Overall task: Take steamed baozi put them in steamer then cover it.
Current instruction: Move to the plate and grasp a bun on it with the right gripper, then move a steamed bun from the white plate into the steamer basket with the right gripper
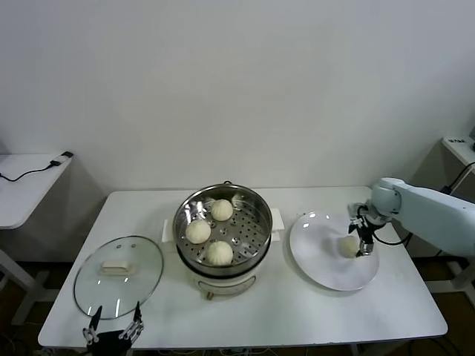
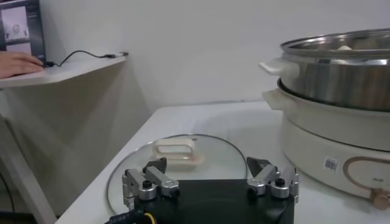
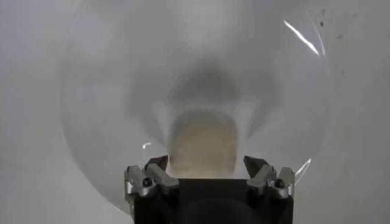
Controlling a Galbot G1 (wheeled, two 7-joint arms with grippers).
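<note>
The steamer (image 1: 261,215), a shiny steel pot on a white base, stands mid-table and holds three steamed baozi (image 1: 222,209) (image 1: 198,231) (image 1: 219,252) on its perforated tray. The fourth baozi (image 1: 349,245) lies on the white plate (image 1: 319,256) at the right. My right gripper (image 1: 362,243) is down at this baozi. In the right wrist view the gripper (image 3: 205,161) is open, its fingers either side of the baozi (image 3: 203,143). My left gripper (image 1: 113,328) is open and empty at the table's front left edge, just before the glass lid (image 1: 119,276).
The glass lid with its cream handle (image 2: 175,150) lies flat on the table to the left of the steamer (image 2: 341,85). A side table with a cable (image 1: 30,174) stands at the far left. Another surface (image 1: 460,148) shows at the far right.
</note>
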